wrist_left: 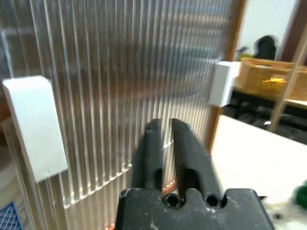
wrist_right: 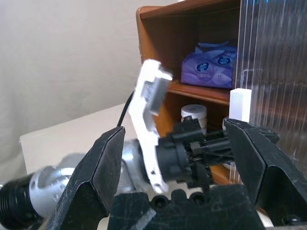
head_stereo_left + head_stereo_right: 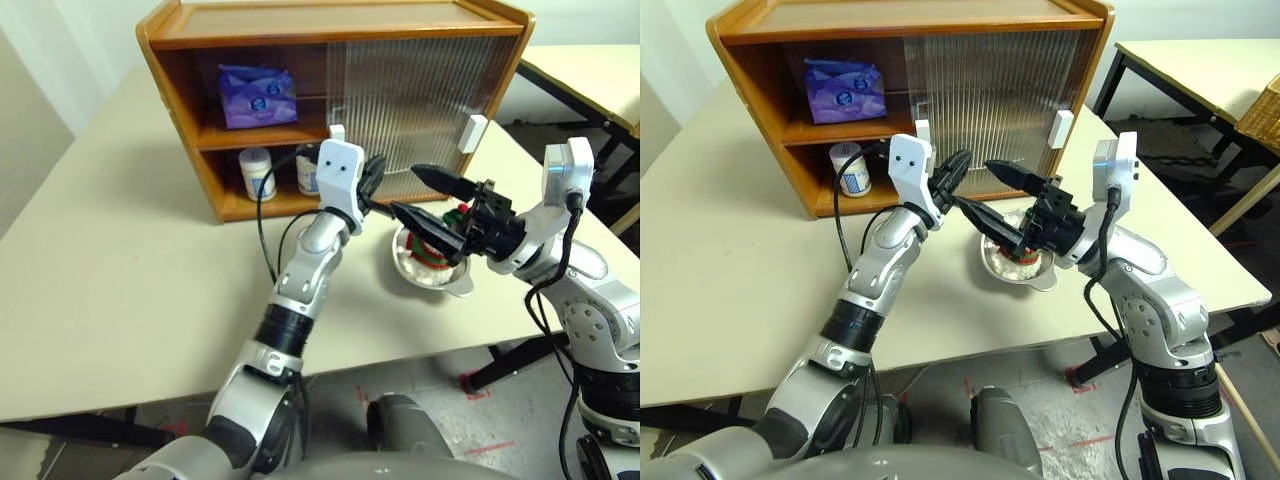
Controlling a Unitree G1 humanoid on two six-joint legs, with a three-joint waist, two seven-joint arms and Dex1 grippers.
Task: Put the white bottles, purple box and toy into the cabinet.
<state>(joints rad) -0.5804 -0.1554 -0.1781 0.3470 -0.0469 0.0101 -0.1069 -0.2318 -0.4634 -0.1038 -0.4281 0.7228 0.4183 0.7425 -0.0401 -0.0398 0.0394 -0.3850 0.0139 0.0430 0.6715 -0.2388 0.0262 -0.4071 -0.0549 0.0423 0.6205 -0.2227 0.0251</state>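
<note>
The cabinet (image 3: 175,40) stands at the back of the table with its left half open. The purple box (image 3: 257,95) lies on the upper shelf. Two white bottles (image 3: 257,172) stand on the lower shelf, the right one (image 3: 306,170) partly hidden behind my left wrist. My left gripper (image 3: 372,180) is shut and empty, close in front of the ribbed sliding door (image 1: 120,72), between its white handles (image 1: 36,127). My right gripper (image 3: 405,190) stands open just right of it, above a steel bowl (image 3: 440,275). The toy (image 3: 455,212) lies in that bowl, mostly hidden by the fingers.
The bowl sits just in front of the cabinet. A second table (image 3: 1200,70) and a woven basket (image 3: 1265,110) stand beyond at the right. My two grippers are very close together, the left wrist (image 2: 151,96) between the right gripper's fingers in the right wrist view.
</note>
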